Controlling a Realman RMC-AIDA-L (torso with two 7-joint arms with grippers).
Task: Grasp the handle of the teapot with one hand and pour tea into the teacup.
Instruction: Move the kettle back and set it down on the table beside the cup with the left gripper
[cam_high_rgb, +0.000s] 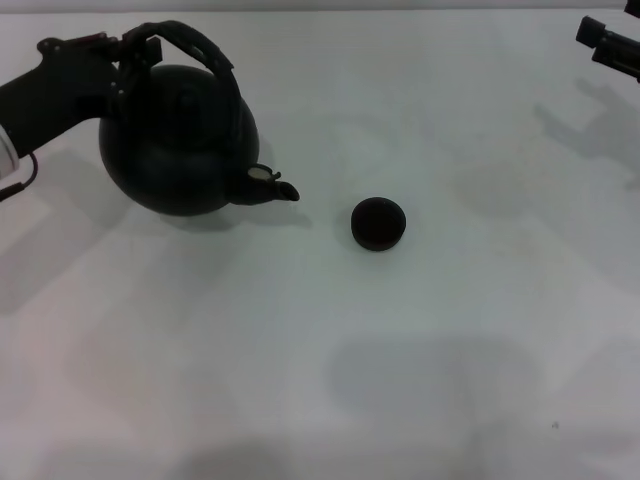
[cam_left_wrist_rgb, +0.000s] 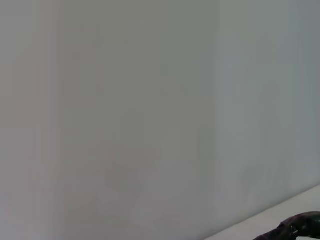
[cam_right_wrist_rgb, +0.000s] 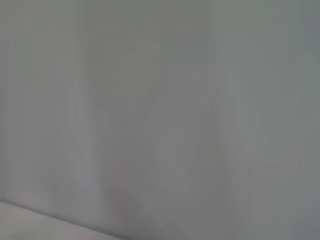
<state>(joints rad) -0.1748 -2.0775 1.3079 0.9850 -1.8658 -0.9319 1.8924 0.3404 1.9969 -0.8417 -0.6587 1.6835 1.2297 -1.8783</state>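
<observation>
The large black teapot (cam_high_rgb: 180, 140) is at the left of the white table, its short spout (cam_high_rgb: 275, 188) pointing right toward the teacup. My left gripper (cam_high_rgb: 135, 50) is shut on the arched handle (cam_high_rgb: 195, 45) at its left end, over the pot's top. The pot leans slightly spout-down; I cannot tell whether its base touches the table. The tiny dark teacup (cam_high_rgb: 378, 222) stands on the table to the right of the spout, a gap apart. A dark piece of the handle (cam_left_wrist_rgb: 295, 229) shows in the left wrist view. My right gripper (cam_high_rgb: 610, 45) is parked at the far right edge.
The white table (cam_high_rgb: 330, 380) spreads in front of the pot and cup. Both wrist views show mostly a plain grey wall.
</observation>
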